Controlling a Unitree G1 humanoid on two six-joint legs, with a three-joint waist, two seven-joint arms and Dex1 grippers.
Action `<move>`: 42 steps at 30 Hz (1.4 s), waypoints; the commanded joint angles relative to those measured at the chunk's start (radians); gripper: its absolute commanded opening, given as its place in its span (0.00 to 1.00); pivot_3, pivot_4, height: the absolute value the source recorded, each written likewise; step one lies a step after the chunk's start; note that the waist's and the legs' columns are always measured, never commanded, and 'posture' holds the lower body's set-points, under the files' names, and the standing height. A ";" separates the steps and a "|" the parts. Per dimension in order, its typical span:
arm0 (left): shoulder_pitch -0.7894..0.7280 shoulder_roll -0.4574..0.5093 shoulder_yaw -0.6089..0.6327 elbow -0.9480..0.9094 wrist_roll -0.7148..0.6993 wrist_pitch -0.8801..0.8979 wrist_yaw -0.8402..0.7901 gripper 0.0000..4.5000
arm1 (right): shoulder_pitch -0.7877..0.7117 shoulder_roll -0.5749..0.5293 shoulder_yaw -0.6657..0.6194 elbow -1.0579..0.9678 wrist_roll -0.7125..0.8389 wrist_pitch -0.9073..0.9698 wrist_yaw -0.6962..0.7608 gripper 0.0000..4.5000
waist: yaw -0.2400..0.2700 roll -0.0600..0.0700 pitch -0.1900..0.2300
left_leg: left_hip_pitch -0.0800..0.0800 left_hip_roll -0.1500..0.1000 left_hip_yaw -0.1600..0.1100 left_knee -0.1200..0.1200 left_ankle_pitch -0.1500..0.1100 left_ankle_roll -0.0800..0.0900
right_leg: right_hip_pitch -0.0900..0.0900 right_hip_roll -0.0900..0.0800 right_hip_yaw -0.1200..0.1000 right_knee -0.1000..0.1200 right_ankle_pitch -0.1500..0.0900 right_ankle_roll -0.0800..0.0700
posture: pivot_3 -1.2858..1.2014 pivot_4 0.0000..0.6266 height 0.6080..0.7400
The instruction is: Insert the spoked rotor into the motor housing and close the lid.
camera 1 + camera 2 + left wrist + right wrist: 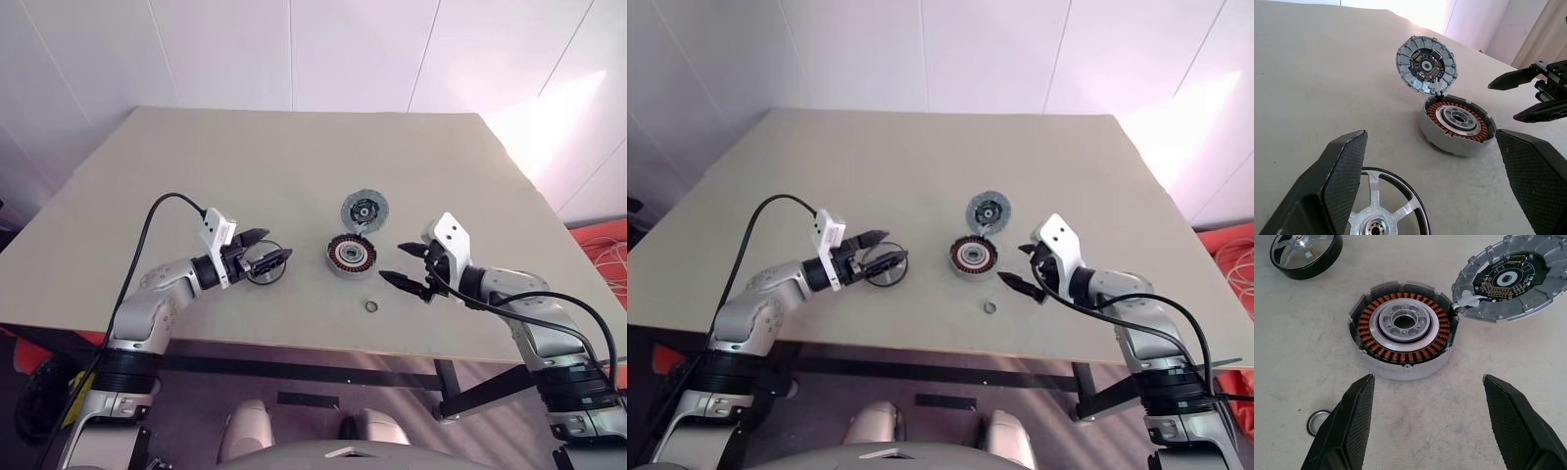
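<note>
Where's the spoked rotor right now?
In the left eye view, the spoked rotor lies on the table below the left hand's open fingers, left of the motor housing.

Bare table [245, 166] rings the motor housing [351, 257] — only its raised lid [363, 210] behind and a small ring in front.

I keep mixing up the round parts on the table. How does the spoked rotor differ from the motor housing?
The spoked rotor has bare silvery spokes running to a small hub inside a dark outer rim; the motor housing is a grey cup ringed with copper windings. The rotor lies on its own below the left gripper's open fingers; the housing has its lid hinged open at its rim. Both are round and rest flat on the table.
</note>
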 commanded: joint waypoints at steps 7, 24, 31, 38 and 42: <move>-0.002 0.021 0.023 -0.041 -0.017 0.008 -0.007 1.00 | 0.062 -0.002 0.033 -0.095 0.012 0.029 0.015 0.89 | 0.000 0.000 0.000 | 0.000 0.000 0.000 0.000 0.000 0.000 | 0.000 0.000 0.000 0.000 0.000 0.000 | 0.52 0.00 1.00; -0.005 0.054 0.023 -0.040 -0.018 0.033 -0.026 1.00 | 0.206 -0.040 0.083 -0.201 -0.010 0.022 0.039 0.89 | 0.001 0.000 0.000 | 0.000 0.000 0.000 -0.001 0.000 0.000 | 0.002 0.000 0.000 -0.001 -0.001 0.001 | 0.52 0.00 1.00; -0.013 0.056 0.023 -0.035 -0.017 0.036 -0.028 1.00 | 0.195 -0.025 0.095 -0.189 -0.021 0.018 0.031 0.89 | 0.000 0.000 0.000 | 0.002 0.000 0.000 -0.001 0.000 0.000 | 0.003 0.000 0.000 -0.001 -0.001 0.001 | 0.52 0.00 1.00; -0.004 0.051 0.023 -0.040 -0.018 0.031 -0.023 1.00 | 0.169 -0.027 0.090 -0.168 -0.023 0.012 0.029 0.89 | 0.000 0.000 0.000 | 0.002 0.000 0.000 -0.001 0.000 0.000 | 0.003 0.000 0.000 -0.001 -0.001 0.001 | 0.52 0.00 1.00; -0.001 0.053 0.025 -0.047 -0.019 0.034 -0.019 1.00 | 0.186 -0.037 0.075 -0.187 0.008 0.024 0.054 0.89 | 0.000 0.000 0.000 | 0.002 0.000 0.000 -0.001 0.000 0.000 | 0.003 0.000 0.000 -0.002 -0.001 0.001 | 0.52 0.00 1.00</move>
